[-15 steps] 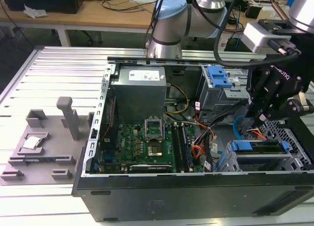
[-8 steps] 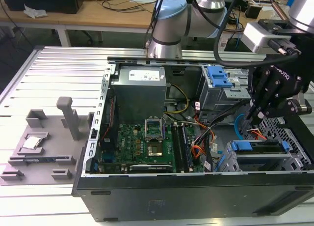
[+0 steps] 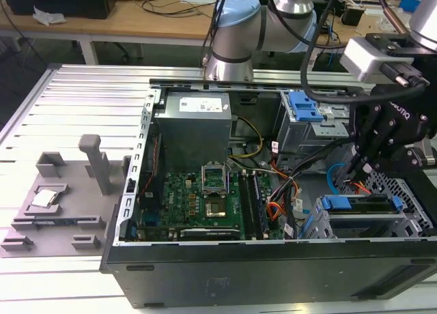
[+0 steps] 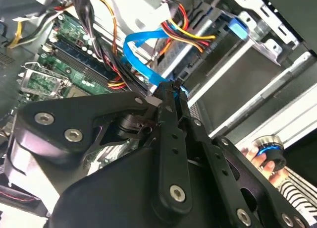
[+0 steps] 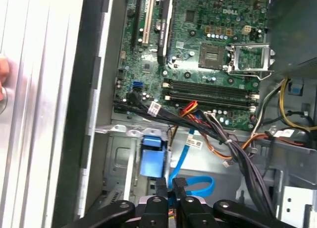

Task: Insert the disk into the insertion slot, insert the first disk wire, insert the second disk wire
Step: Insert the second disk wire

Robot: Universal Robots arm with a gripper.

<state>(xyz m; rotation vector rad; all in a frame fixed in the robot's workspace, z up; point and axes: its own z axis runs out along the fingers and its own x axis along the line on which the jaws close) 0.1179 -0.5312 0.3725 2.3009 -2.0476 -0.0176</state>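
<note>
The disk [image 3: 358,205], framed by its blue carrier, lies inside the insertion slot [image 3: 410,198], a low silver cage with perforated sides at the exterior view's right. My gripper [image 3: 356,169] hangs just above the disk's rear edge. In both wrist views the gripper [image 4: 171,86] [image 5: 171,187] is shut on the end of a flat blue disk wire [image 4: 141,49] [image 5: 198,183], which loops back toward the motherboard. The carrier's blue tab [image 5: 151,158] [image 4: 237,27] sits right by the fingertips. The disk's connector face is hidden behind the fingers.
A bundle of red, yellow, orange and black wires [image 5: 223,139] [image 4: 188,37] crosses close to the gripper. A taller grey cage with a blue latch [image 3: 304,109] stands behind. The motherboard [image 3: 198,198] fills the case's middle. A person's hand [image 4: 257,158] rests outside the case.
</note>
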